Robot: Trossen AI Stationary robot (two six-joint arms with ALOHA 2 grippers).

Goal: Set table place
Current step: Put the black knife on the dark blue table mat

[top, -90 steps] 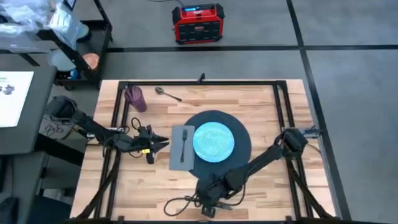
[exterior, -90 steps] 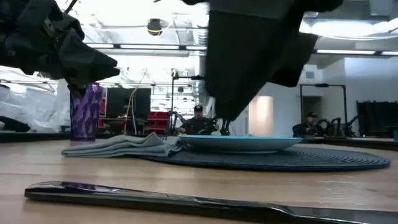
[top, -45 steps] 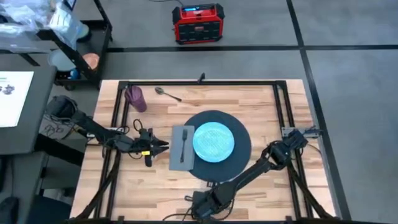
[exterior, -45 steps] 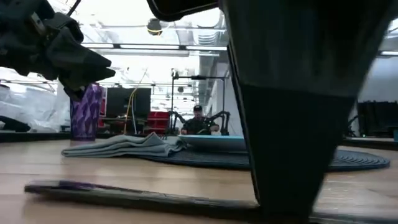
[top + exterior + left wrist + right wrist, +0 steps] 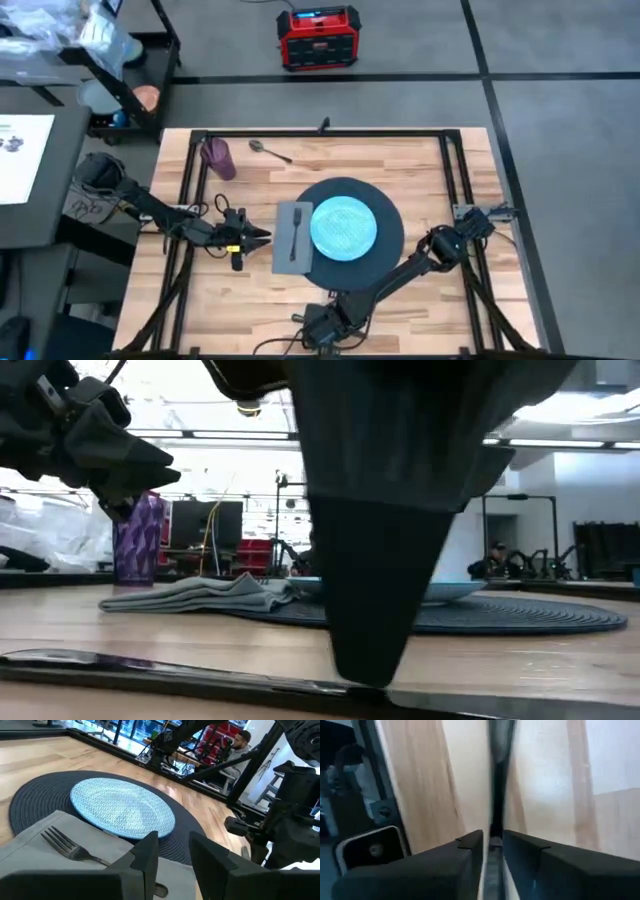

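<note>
The round dark place mat (image 5: 388, 222) lies on the wood table (image 5: 420, 160) and carries a light blue plate (image 5: 343, 226). A grey napkin (image 5: 283, 258) with a fork (image 5: 297, 235) on it overlaps the mat's left side. A dark knife (image 5: 150, 665) lies flat along the table's near edge. My right gripper (image 5: 318, 338) points down at it, shut on it. My left gripper (image 5: 256, 237) hovers just left of the napkin, slightly open, with nothing between its fingers (image 5: 150, 855). My right gripper pinches the knife (image 5: 496, 827) between its two fingers (image 5: 470, 847), which stand on either side of the narrow strip and lie across its length. They come from above, pointing down, about midway along the knife (image 5: 300, 682). The knife lies flat on the table.
A purple cup (image 5: 217, 157) and a spoon (image 5: 268, 150) sit at the far left of the table. A black rail frame (image 5: 300, 132) runs along the edges. People sit in the room beyond the far edge.
My right gripper has moved toward the table's near edge and a little left, and has come down onto the knife. The knife has stayed flat on the table.
</note>
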